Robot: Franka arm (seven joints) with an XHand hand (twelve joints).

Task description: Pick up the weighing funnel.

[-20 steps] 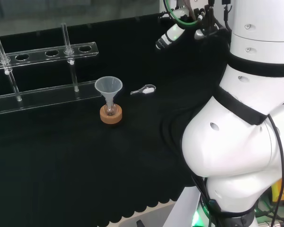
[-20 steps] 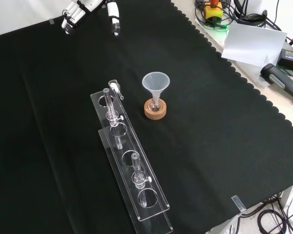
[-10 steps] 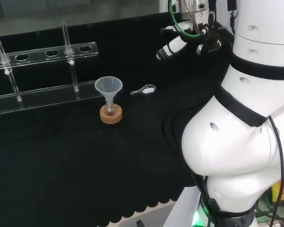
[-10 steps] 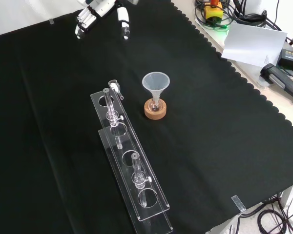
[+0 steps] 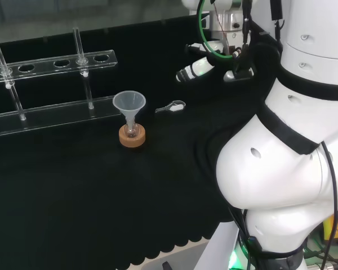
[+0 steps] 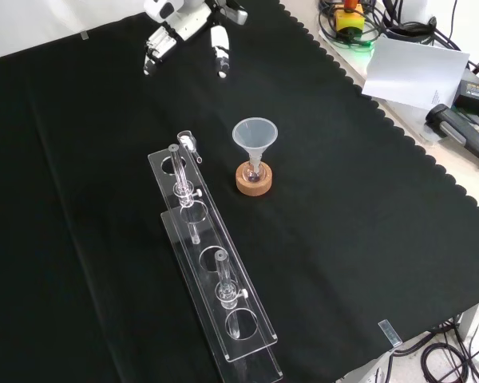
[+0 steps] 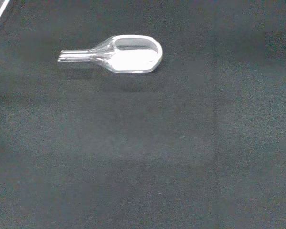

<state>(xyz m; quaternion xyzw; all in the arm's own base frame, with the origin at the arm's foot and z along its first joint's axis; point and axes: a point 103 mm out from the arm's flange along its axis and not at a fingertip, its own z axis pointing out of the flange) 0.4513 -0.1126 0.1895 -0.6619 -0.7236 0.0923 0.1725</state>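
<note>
The black and white robot hand (image 6: 190, 22) has come further down the front view, fingers straight and empty. The small clear scoop-shaped weighing funnel (image 5: 172, 106) lies untouched on the black cloth (image 5: 73, 185), near the hand.

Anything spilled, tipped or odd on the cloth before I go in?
Nothing stands out. The weighing funnel lies whole on bare cloth, the funnel stands upright on its cork ring, and the hand is open.

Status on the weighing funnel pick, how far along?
Done: nothing lifted yet. The weighing funnel lies untouched on the black cloth. In hand: the hand hangs open and empty, away from the piece. Left: come down over it, close the fingers on it, lift.
</note>
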